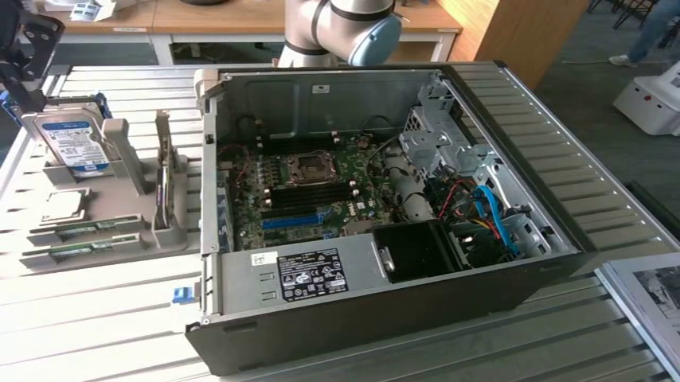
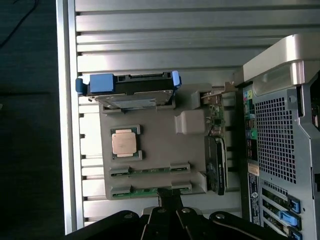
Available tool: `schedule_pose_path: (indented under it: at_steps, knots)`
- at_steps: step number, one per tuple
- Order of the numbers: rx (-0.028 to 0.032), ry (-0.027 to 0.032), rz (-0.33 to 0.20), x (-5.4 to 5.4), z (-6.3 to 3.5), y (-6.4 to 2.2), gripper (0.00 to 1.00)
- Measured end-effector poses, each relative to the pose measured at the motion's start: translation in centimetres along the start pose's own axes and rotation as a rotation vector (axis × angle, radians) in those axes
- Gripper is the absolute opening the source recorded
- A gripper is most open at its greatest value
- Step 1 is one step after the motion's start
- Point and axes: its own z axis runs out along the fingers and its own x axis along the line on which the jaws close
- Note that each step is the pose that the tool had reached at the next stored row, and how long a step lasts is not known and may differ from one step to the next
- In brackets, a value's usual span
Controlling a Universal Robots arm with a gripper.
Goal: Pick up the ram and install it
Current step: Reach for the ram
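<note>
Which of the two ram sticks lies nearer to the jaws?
The outer ram, at the tray edge; the other ram lies next to the CPU.

Table (image 2: 150, 40) under the gripper (image 2: 168, 200) was of pale metal slats, level, evenly lit, with mild glare on the ribs. Off its edge, beside the gripper, the floor (image 2: 30, 125) lay dark. Behind the arm (image 1: 340, 28) stood wooden desks (image 1: 212, 17) on white frames. A wood panel (image 1: 510, 32) rose just beside the arm. Past the panel the floor was grey carpet, and a white unit (image 1: 648, 103) stood on it.
</note>
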Motion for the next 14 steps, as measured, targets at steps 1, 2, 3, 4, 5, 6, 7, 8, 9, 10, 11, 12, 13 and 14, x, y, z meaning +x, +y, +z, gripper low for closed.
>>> schedule_pose_path:
  at_steps: [1, 2, 3, 4, 5, 6, 7, 8, 9, 10, 11, 12, 13, 14]
  knots:
    - [0.0, 0.0, 0.0, 0.2, -0.01, -0.01, 0.1]
    - [0.0, 0.0, 0.0, 0.4, -0.01, -0.02, 0.1]
    - [0.0, 0.0, 0.0, 0.6, -0.01, -0.04, 0.1]
    - [0.0, 0.0, 0.0, 0.7, -0.02, -0.05, 0.1]
    - [0.0, 0.0, 0.0, 0.9, -0.01, -0.07, 0.1]
    - [0.0, -0.0001, 0.0, 1.0, -0.01, -0.08, 0.1]
    - [0.0, 0.0, 0.0, 1.2, -0.02, -0.09, 0.1]
    - [0.0, 0.0, 0.0, 1.3, -0.02, -0.1, 0.1]
    - [0.0, 0.0, 0.0, 1.4, -0.02, -0.11, 0.1]
    - [0.0, -0.0001, 0.0, 1.5, -0.02, -0.12, 0.1]
    - [0.0, 0.0, 0.0, 1.7, -0.02, -0.12, 0.1]
    - [0.0, -0.0001, 0.0, 1.8, -0.02, -0.13, 0.1]
    - [0.0, 0.0, 0.0, 1.9, -0.02, -0.14, 0.1]
    - [0.0, 0.0, 0.0, 2.0, -0.02, -0.15, 0.1]
